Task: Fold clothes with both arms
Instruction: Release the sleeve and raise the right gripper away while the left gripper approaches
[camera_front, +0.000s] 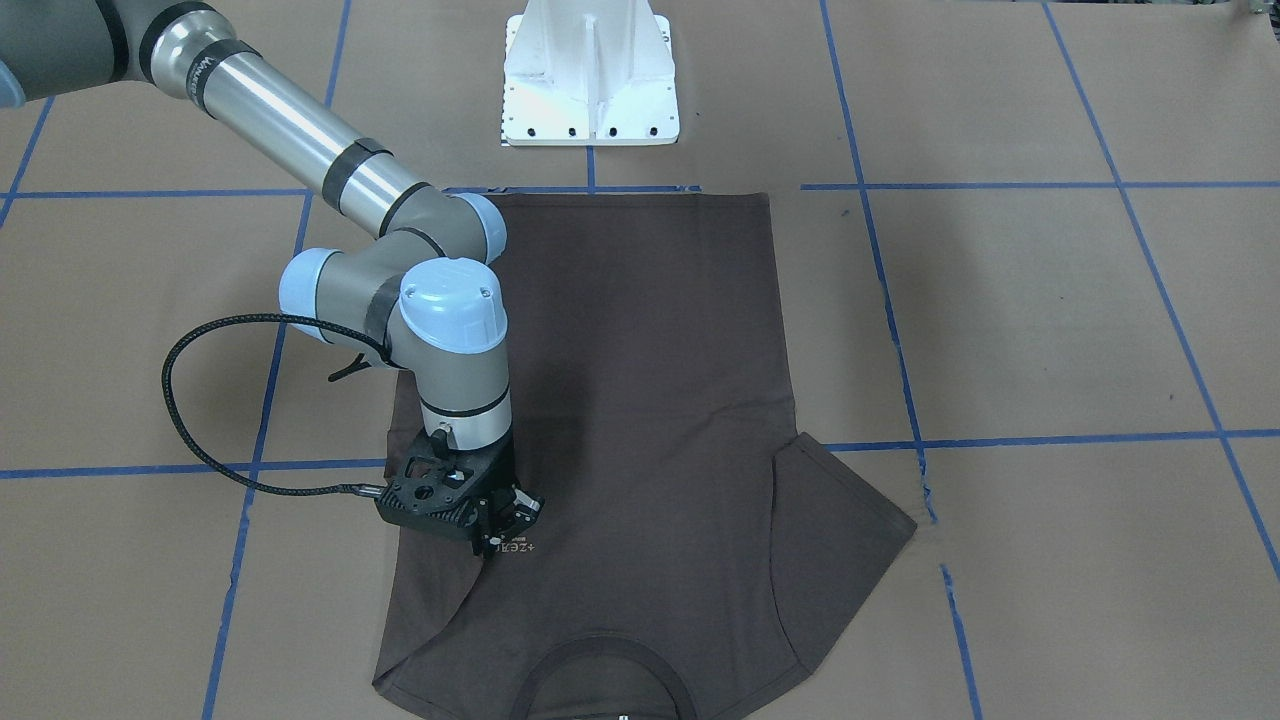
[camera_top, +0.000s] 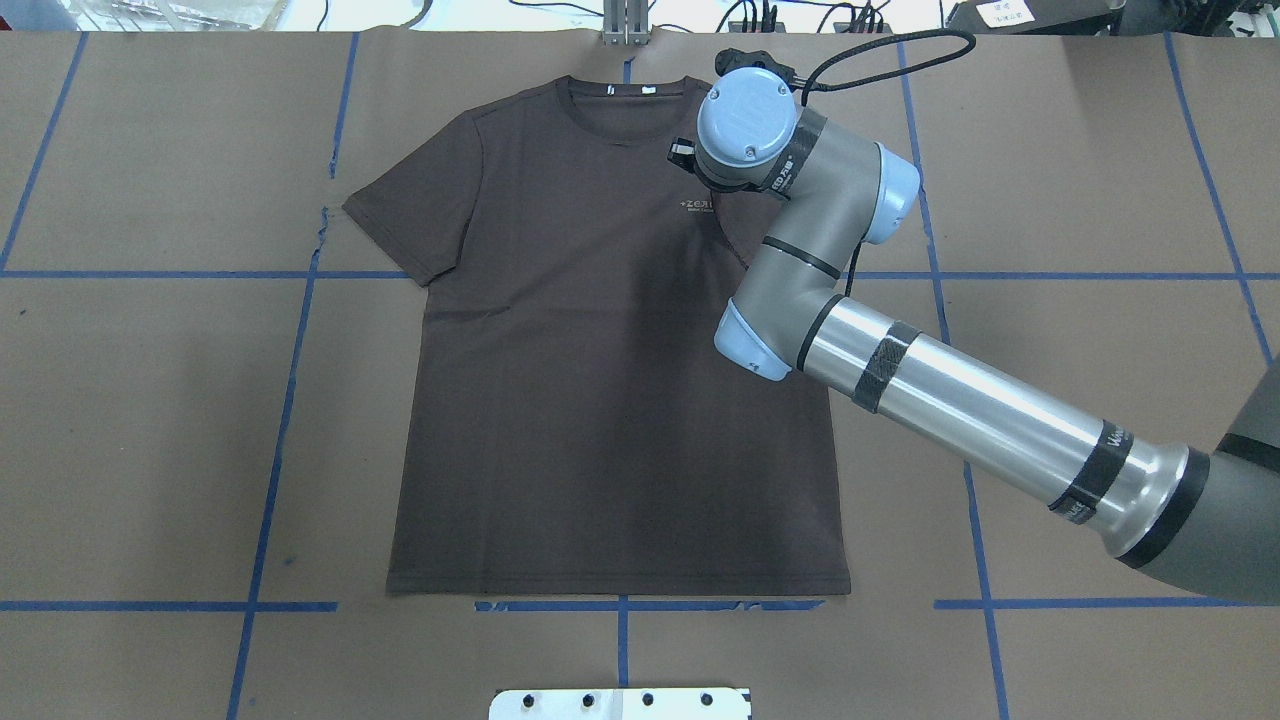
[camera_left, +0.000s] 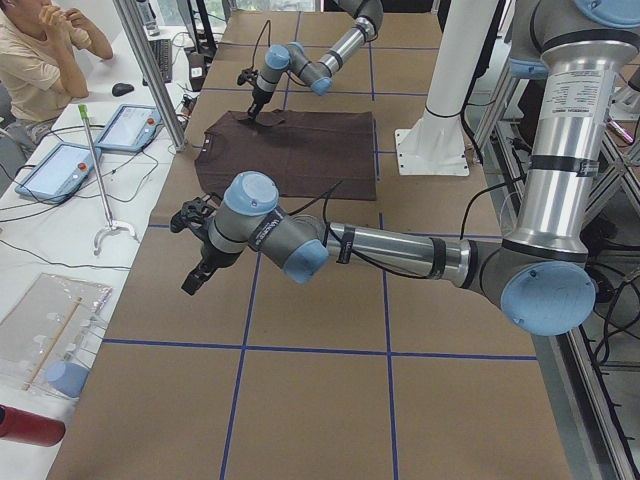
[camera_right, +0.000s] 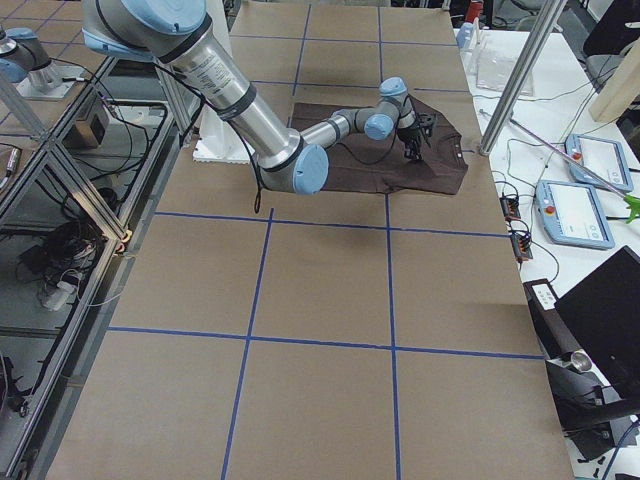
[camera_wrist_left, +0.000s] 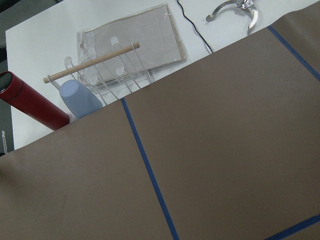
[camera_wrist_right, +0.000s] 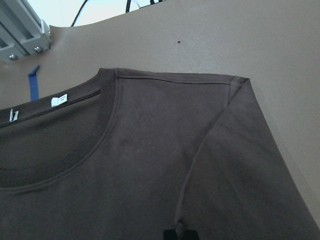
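— Where did we have our right hand (camera_front: 505, 530)?

— Pressed together, pinching the folded-in sleeve (camera_wrist_right: 240, 165) of the T-shirt (camera_front: 640, 380) right beneath it, beside the chest logo (camera_front: 515, 548). The collar (camera_wrist_right: 75, 170) lay just beyond it, and the hem (camera_top: 620, 585) far back along the shirt's long axis.

— And the flat sleeve (camera_top: 400, 215)?

— Across the chest from that hand, spread on the bench (camera_front: 1050, 320). Our left hand (camera_left: 195, 275) hung well off the cloth, and it was spread wide open. We judged the right nearer.

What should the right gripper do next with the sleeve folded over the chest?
Probably open the right gripper and lift clear: the sleeve it seems to pinch already lies folded inward on the T-shirt beside the logo, while the other sleeve lies spread out.
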